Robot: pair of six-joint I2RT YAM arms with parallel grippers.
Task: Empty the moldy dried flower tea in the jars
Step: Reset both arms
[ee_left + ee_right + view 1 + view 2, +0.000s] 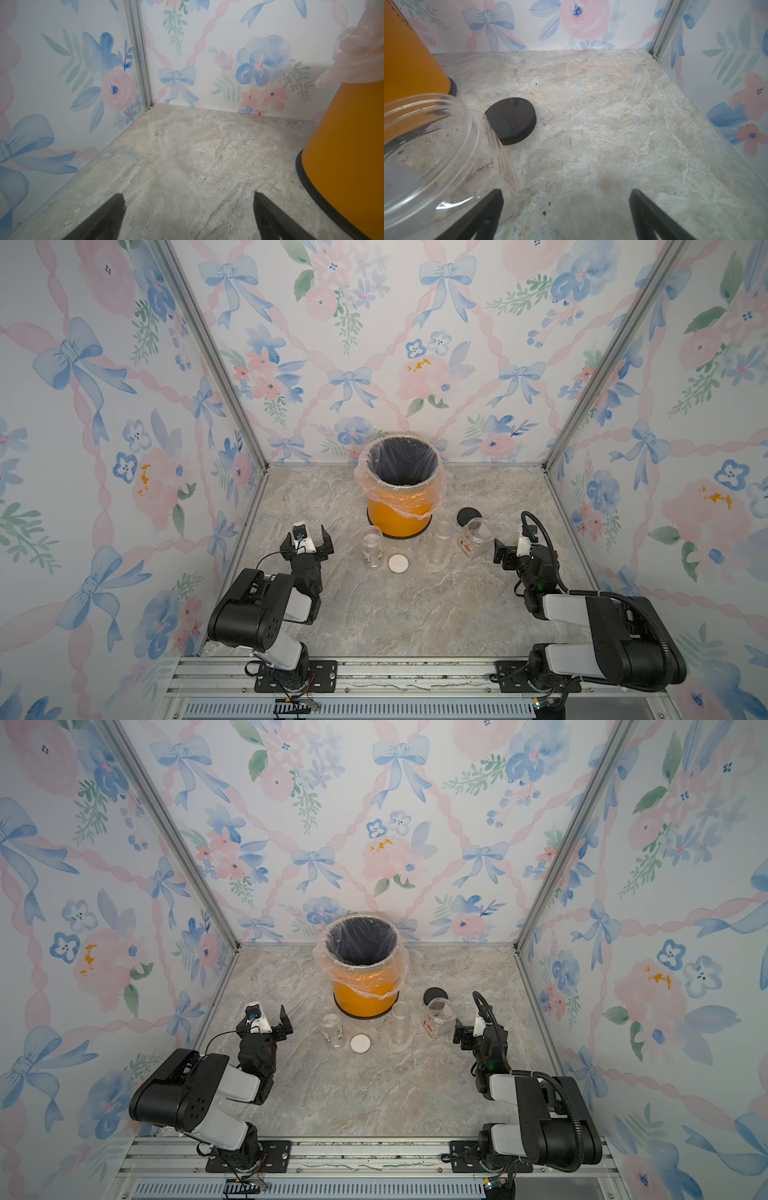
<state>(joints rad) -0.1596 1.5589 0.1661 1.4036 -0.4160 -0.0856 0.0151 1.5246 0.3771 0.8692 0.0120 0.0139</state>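
Right wrist view puts the squarish labelled jar (436, 158) just beside one finger of the right hand (565, 199). That hand's fingers stand wide apart over bare table (612, 124) and grip nothing. The left hand (306, 534) is spread as wide and is empty, at 8 o'clock from the orange bin (395, 518).

I'd judge the pouring finished. No moldy dried flower tea shows in the jars, only reddish dust on the squarish one's wall, and the bin's dark liner hides its contents. What's left is to draw the right hand straight back so the near finger doesn't tip that jar.

By count:
- Three open jars: round jar (372, 545) at 7 o'clock from the bin, tall slim jar (441, 541) at 5, the squarish one at 4.
- Three loose lids: white lid (398, 563), translucent lid (459, 560), black lid (511, 120).
- One bin.
- Two hands.
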